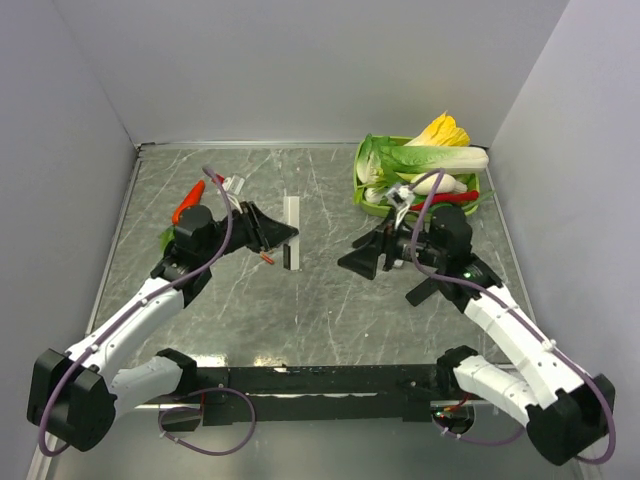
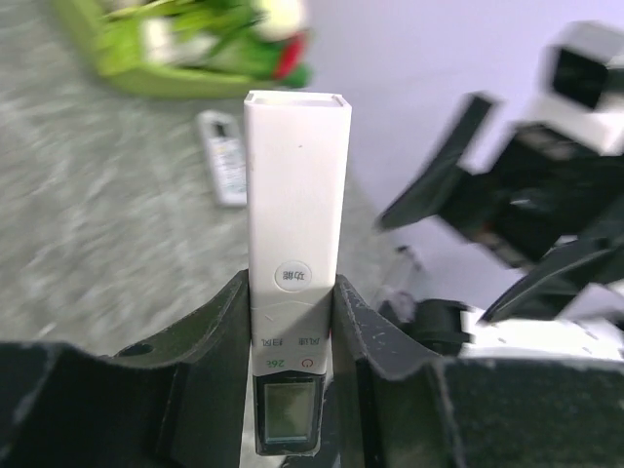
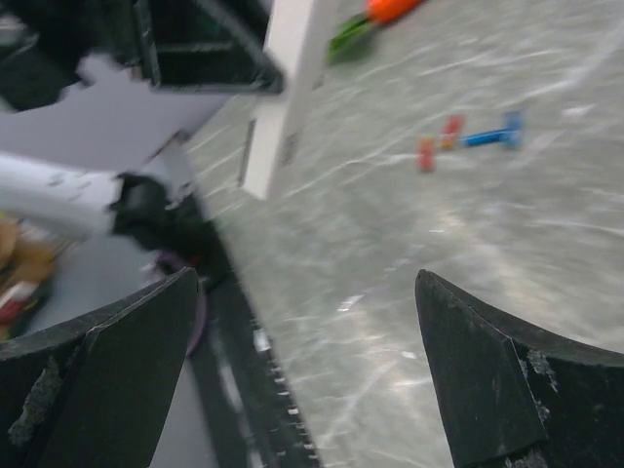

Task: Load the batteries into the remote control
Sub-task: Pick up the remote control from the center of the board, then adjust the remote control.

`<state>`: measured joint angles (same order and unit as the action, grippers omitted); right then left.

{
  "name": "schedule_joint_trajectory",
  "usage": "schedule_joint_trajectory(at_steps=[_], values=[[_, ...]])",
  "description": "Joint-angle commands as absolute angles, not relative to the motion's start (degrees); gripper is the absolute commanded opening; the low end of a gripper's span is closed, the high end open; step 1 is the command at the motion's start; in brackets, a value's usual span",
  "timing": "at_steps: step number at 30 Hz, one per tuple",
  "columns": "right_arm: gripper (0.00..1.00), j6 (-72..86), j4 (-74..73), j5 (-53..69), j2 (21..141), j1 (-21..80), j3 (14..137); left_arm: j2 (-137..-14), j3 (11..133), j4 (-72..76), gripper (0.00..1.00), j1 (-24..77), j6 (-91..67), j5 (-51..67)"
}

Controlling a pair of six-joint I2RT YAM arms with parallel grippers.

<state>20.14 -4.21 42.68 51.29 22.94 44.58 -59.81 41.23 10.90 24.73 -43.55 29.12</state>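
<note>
Here, the left end effector point(image 1: 283, 236) is clamped on the slim white remote control point(image 2: 297, 166) (near its display end), the two red batteries point(image 3: 426, 153) lie on the desk point(image 1: 330, 300) beside a blue piece point(image 3: 492, 136), and the right end effector point(image 3: 305, 278) hovers with jaws spread wide, holding nothing.

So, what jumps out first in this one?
The slim white remote control clamped in the left gripper and sticking out over the middle of the table. Facing it is the right gripper, jaws wide open and empty. In the far right corner, a green tray is piled with vegetables.
</note>
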Motion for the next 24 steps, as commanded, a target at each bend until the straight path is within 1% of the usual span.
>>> schedule_joint_trajectory(at_steps=[1, 4, 9, 13, 19, 21, 24], values=[[1.0, 29.16, 11.65, 51.06, 54.48, 27.15, 44.82, -59.24, 40.52, 30.22, 0.19, 25.13, -52.02, 40.33], [1.0, 33.56, 17.9, 53.7, 57.29, 27.51, 45.44, -60.29, 41.04, 34.45, 0.18, 25.84, -53.87, 44.99], [1.0, 37.78, 22.49, 55.98, 61.77, 27.6, 48.69, -61.43, 43.06, 35.95, 0.18, 27.68, -53.97, 50.79], [1.0, 41.3, 28.29, 57.56, 63.98, 27.86, 50.18, -62.4, 45.52, 32.61, 0.17, 28.74, -52.03, 52.73], [1.0, 44.64, 34.0, 57.83, 66.53, 28.65, 51.86, -63.63, 46.76, 32.69, 0.17, 29.18, -52.03, 55.1], [0.99, 47.62, 39.07, 58.27, 67.49, 29.09, 51.33, -64.33, 47.2, 32.26, 0.17, 29.27, -51.86, 56.42], [0.99, 50.44, 42.27, 58.27, 68.9, 30.05, 51.15, -64.95, 47.29, 32.34, 0.17, 29.44, -52.12, 57.92]])
